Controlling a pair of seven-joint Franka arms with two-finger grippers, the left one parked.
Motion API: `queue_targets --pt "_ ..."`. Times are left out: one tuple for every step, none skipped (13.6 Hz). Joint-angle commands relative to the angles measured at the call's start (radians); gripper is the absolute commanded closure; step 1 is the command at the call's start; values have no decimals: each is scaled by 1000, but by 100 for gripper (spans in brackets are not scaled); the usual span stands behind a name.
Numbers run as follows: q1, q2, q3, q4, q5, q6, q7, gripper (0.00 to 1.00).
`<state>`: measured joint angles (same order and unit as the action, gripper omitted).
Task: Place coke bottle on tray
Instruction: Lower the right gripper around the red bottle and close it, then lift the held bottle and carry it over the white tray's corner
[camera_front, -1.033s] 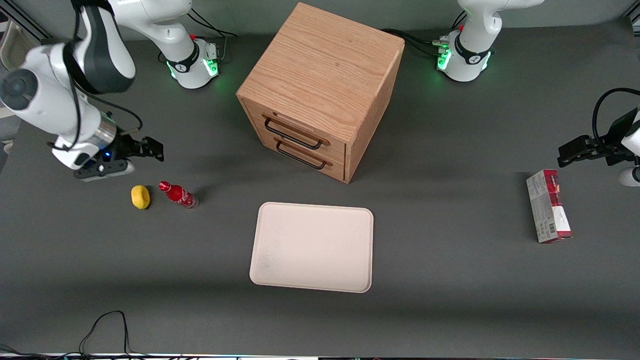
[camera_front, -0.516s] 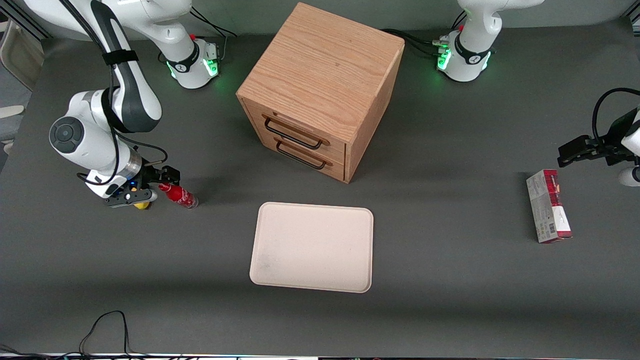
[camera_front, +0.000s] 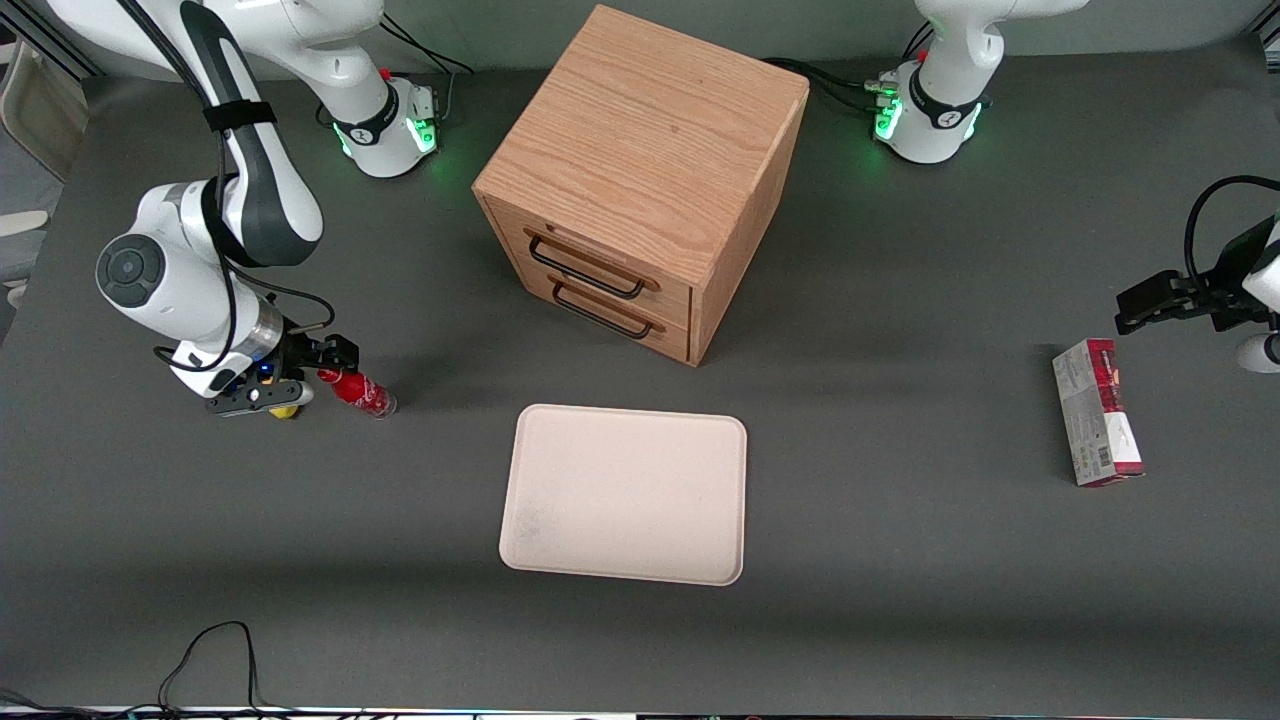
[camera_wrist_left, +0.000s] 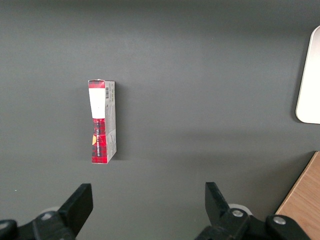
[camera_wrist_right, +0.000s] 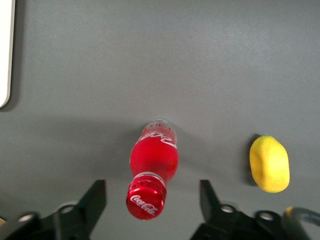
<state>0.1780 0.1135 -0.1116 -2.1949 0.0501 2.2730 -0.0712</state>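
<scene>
One coke bottle (camera_front: 357, 390) stands at mid-left of the front frame on the dark table (camera_front: 900, 560), its cap between the spread, open fingers of the gripper (camera_front: 322, 363), neither finger touching it in the wrist view. One yellow lemon-like lump (camera_wrist_right: 269, 164) lies just beside it, mostly hidden under the wrist. Bare table separates the bottle from the single cream tray (camera_front: 625, 494) at frame centre; one wooden drawer cabinet (camera_front: 640, 180) stands above the tray, one red-and-white carton box (camera_front: 1096, 425) at far right.
</scene>
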Motion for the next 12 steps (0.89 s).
queue_targets --pt "8 -5 -2 11 33 -1 24 100" --pt "8 -5 -2 9 33 -3 24 100" --pt "9 -6 0 9 33 -4 24 100" --pt "9 -8 0 11 33 -6 25 100" --pt "9 -11 1 11 33 -7 31 100" --pt "9 -14 4 18 33 -13 47 100" --pt "9 -20 4 49 33 -44 56 100" --pt "9 -21 4 105 33 -126 68 100" --pt "8 -17 4 186 33 -230 85 100" --pt "8 -6 4 275 33 -324 103 100" --pt "5 4 4 367 31 -410 126 100" --pt "5 27 4 464 31 -496 145 100"
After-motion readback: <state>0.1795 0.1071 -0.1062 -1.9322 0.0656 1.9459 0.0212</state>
